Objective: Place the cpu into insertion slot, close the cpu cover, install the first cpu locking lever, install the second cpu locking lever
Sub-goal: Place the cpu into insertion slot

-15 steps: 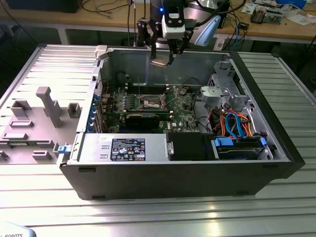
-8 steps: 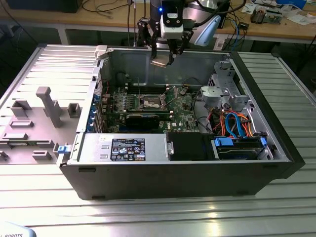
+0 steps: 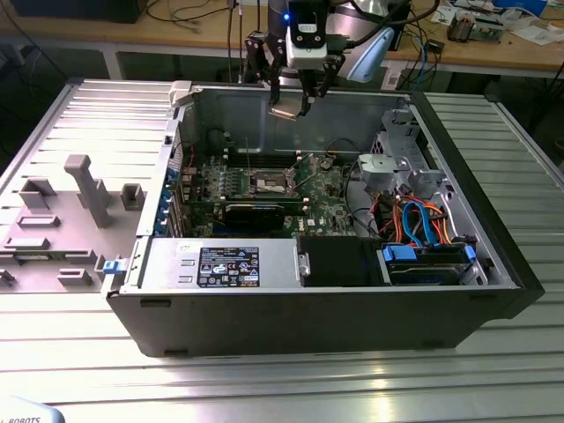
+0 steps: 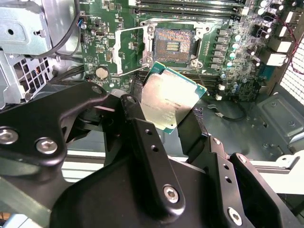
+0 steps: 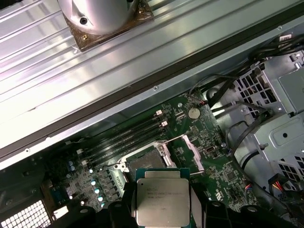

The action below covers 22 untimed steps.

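My gripper (image 3: 289, 104) hangs above the back wall of the open computer case, shut on the cpu (image 3: 287, 111). In both wrist views the cpu (image 4: 168, 97) (image 5: 162, 199) is a flat silvery square on a green edge, pinched between the black fingers (image 4: 137, 128). The insertion slot (image 4: 172, 43) (image 5: 145, 163) lies open and bare on the green motherboard (image 3: 326, 189), some way below the chip. The cpu cover (image 4: 129, 50) (image 5: 194, 153) stands swung up beside the socket. In the exterior view the socket (image 3: 269, 183) sits mid-board.
Memory slots (image 5: 123, 137) run beside the socket. A metal drive cage (image 3: 392, 167) and orange and blue cables (image 3: 423, 225) fill the case towards the exterior view's right. A grey fixture plate (image 3: 62, 220) lies outside the case on the ribbed table. The power supply (image 3: 220, 264) lines the near wall.
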Tool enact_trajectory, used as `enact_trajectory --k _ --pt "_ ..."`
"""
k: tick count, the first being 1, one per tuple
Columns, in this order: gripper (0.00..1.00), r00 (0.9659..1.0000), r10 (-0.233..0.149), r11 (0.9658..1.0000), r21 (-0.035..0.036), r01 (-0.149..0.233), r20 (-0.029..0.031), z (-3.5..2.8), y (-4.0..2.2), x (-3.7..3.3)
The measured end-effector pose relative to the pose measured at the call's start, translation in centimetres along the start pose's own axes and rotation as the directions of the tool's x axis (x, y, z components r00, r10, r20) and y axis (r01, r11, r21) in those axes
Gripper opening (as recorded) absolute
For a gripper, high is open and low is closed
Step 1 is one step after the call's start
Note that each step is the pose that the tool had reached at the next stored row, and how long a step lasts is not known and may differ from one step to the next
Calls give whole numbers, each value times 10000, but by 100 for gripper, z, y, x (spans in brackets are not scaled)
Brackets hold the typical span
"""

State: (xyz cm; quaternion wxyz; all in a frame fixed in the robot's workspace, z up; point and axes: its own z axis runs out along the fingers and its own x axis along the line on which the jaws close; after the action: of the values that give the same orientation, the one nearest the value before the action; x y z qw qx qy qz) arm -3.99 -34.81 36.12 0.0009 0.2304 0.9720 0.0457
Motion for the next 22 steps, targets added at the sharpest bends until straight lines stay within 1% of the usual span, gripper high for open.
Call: enact_trajectory --k 4,8,19,22 --pt "54 9997 235 9997 -5 -235 21 0 0 0" --pt "54 9982 604 9982 -13 -604 54 0 0 0" --pt "54 9979 646 9979 -14 -646 57 0 0 0" --pt "54 9970 776 9970 -18 -776 70 0 0 0"
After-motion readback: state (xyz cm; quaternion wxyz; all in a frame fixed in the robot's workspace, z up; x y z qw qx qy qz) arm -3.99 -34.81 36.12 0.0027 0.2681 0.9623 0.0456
